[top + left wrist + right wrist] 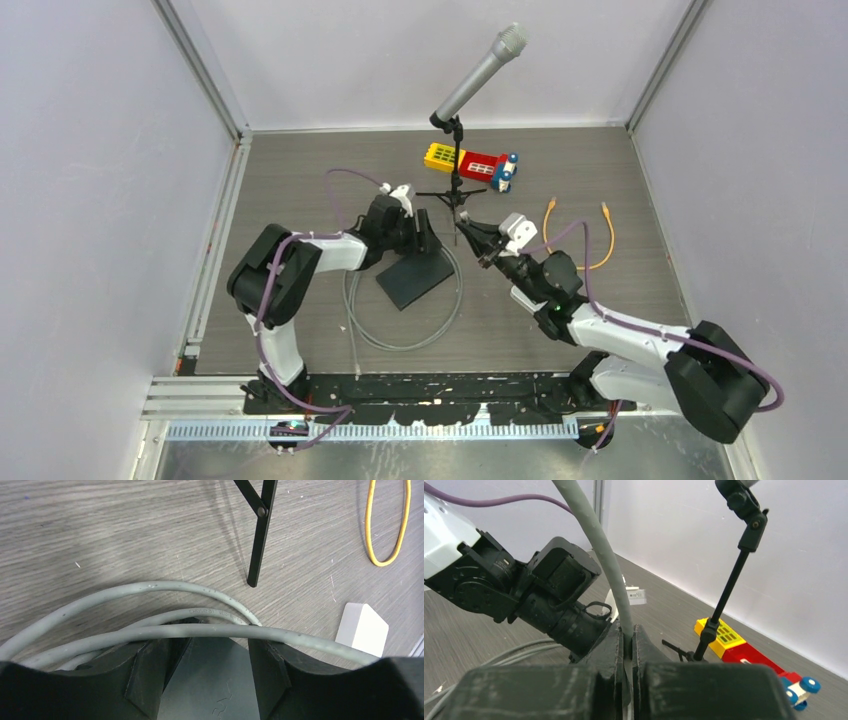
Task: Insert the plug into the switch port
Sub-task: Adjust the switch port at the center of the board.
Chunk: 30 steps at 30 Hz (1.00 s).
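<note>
My left gripper (428, 238) grips the flat black switch (415, 280). In the left wrist view the switch body (210, 685) fills the gap between the fingers (150, 675) of the left gripper (207, 652). The grey cable (400, 347) loops on the table around the switch, and a strand (200, 630) lies across the finger tops. My right gripper (466, 232) is shut on the grey cable (606, 560) just right of the left gripper. In the right wrist view the cable rises out of the closed right gripper (628, 635). The plug and the port are hidden.
A microphone stand (457, 190) stands just behind both grippers, one leg (260, 535) close ahead of the left fingers. Yellow and red toy blocks (470, 163) lie behind it. An orange cable (600, 245) lies to the right. A white block (362, 629) shows at the right of the left wrist view.
</note>
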Motion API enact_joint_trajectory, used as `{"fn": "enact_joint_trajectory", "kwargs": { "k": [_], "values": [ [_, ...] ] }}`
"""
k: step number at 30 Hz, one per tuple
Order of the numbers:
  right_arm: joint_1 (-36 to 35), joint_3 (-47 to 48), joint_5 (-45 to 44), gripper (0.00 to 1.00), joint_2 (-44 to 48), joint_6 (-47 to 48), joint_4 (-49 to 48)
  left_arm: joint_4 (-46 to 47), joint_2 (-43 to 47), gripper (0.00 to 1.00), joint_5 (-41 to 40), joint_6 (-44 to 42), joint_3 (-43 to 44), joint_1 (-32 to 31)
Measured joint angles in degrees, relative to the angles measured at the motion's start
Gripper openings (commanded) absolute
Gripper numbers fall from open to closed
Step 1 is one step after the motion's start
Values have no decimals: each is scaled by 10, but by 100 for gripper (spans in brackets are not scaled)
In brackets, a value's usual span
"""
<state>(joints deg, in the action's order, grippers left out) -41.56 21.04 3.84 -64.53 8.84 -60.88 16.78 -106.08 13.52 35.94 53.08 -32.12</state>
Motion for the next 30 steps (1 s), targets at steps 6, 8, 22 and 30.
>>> {"fn": "enact_joint_trajectory", "kwargs": {
  "k": [6, 8, 22, 30],
  "values": [
    [-12, -35, -24, 1, 60, -5, 53, -1, 10, 59, 7, -8, -12, -10],
    [-22, -46, -38, 0, 81, -7, 74, -8, 13, 59, 6, -14, -12, -18],
    [-44, -64, -112, 1, 228, -31, 236, -107, 61, 59, -20, -37, -25, -43],
    [-45, -70, -173, 1, 221, -72, 278, -191, 61, 60, -30, -59, 13, -44]
  ]
}}
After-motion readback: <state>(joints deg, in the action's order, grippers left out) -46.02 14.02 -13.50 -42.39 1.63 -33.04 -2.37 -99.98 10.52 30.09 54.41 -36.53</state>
